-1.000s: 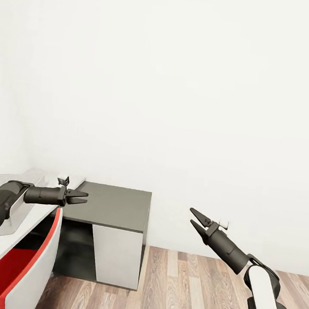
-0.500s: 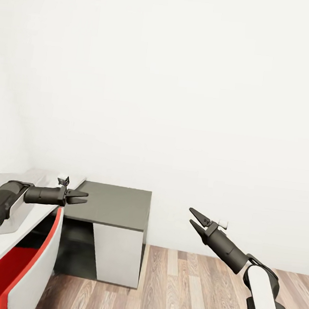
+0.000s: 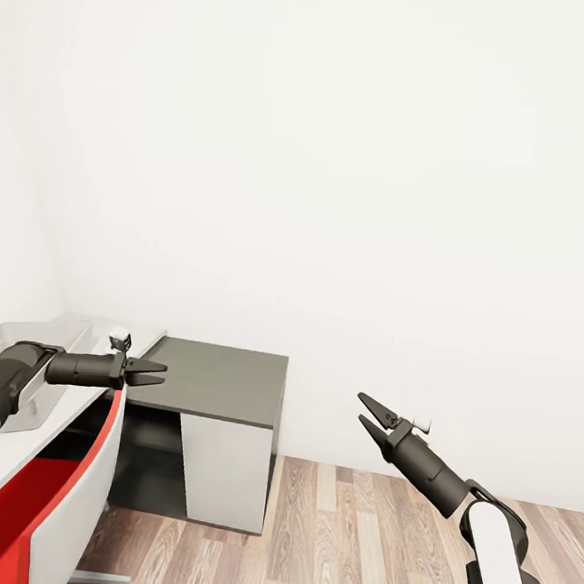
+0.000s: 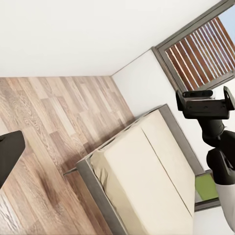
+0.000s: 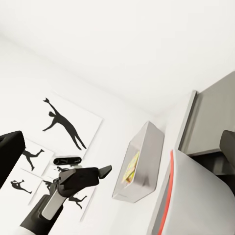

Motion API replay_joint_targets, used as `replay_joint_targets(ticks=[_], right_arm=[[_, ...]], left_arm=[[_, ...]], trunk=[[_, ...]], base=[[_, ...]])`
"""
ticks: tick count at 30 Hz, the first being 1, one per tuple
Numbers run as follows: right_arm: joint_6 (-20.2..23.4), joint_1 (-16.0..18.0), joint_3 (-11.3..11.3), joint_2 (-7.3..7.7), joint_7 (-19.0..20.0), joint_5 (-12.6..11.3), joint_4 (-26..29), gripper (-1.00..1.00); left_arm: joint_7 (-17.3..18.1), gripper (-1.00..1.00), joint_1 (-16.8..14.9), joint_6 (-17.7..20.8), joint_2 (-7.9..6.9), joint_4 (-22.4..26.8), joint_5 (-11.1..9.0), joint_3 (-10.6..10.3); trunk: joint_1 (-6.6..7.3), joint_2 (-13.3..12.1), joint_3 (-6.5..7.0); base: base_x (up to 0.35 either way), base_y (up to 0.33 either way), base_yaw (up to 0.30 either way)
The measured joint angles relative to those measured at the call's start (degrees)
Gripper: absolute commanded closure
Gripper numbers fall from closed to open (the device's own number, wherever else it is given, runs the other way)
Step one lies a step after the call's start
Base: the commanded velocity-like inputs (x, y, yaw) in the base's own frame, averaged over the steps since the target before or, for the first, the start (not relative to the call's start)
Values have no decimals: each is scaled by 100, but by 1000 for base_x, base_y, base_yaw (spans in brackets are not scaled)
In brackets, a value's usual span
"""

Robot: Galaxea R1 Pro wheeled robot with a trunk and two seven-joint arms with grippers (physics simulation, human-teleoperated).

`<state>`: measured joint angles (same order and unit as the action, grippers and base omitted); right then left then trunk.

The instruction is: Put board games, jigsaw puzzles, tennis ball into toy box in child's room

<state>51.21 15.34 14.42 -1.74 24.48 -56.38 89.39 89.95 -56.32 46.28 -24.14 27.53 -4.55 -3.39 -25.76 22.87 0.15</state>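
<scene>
Left gripper (image 3: 149, 372): held out over the near edge of the table, fingers slightly apart, nothing between them.
Right gripper (image 3: 370, 413): raised over the wooden floor (image 3: 362, 554), well apart from the table; its 2 fingers are spread and empty.
Table (image 3: 218, 382): dark grey top with white side panel, standing against the white wall (image 3: 342, 171).
Toy box (image 3: 43, 363): light grey box with open top, at the left end of the table, partly behind the left arm. In the right wrist view the box (image 5: 139, 161) shows something yellow and green inside; I cannot tell what it is.
Chair (image 3: 59, 501): white shell with red inside, just beside the table.
Bed (image 4: 147, 181): cream mattress in grey frame, on the wooden floor near a window with brown slats (image 4: 205, 54).
Wall pictures (image 5: 66, 127): black figures on white sheets.
</scene>
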Motion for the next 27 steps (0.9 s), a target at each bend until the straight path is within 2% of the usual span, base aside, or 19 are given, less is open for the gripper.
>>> replay_joint_targets(ticks=[9, 10, 11, 13, 16, 20, 21, 22, 23, 25, 26, 27], right_arm=[[-4, 0, -16, -2, -4, 3, 0, -100], [-2, 0, -33, -3, -17, 4, 0, -100], [-3, 0, -35, -7, -26, 8, 0, -100], [-6, 0, -40, -25, -76, 54, 0, -100], [-7, 1, -52, -43, -174, 248, 0, -100], [-7, 5, -53, -66, -275, 659, -1, -100], [-7, 7, -59, -74, -403, 844, -1, -100], [-4, 7, -65, -76, -482, 910, -1, -100], [-1, 6, -76, -79, -828, 1080, -24, -100], [6, 18, -88, -81, -1564, 1193, -68, -100], [8, 27, -92, -81, -1795, 1203, -76, -100], [11, 49, -115, -84, -2237, 1269, -93, -100]], left_arm=[[0, -100, 0, -6, 28, 0, 10, -2], [-1, -100, 1, -6, 142, 0, 15, -3], [-4, -100, 0, -5, 172, 0, 16, -4], [-347, -100, 1, -4, 281, -1, 17, -4], [-855, -100, 1, 12, 426, -1, 18, -3], [-1490, -100, -1, 44, 622, -2, 18, -3], [-1736, -100, 0, 52, 706, -2, 18, -3], [-1825, -100, 0, 55, 736, -3, 18, -3], [-2060, -100, -1, 60, 811, -3, 15, -3], [-2357, -100, 0, 65, 891, -3, 12, -3], [-2426, -100, 0, 66, 904, -3, 12, -3], [-2549, -100, 0, 66, 928, -5, 11, -3]], trunk=[[0, 0, -2], [0, 0, -2], [0, -1, -2], [0, -1, -2], [0, 0, -2], [0, 0, -2], [0, -1, -2], [0, -1, -2], [0, -1, -2], [0, -1, -2], [0, 0, -2], [0, -1, -2]], base=[[0, 0, 0], [0, 0, 0], [0, 0, 0], [0, 0, 0], [0, 0, 0], [0, 0, 0], [0, 0, 0], [0, 0, 0], [0, 0, 0], [0, 0, 0], [0, 0, 0], [0, 0, 0]])
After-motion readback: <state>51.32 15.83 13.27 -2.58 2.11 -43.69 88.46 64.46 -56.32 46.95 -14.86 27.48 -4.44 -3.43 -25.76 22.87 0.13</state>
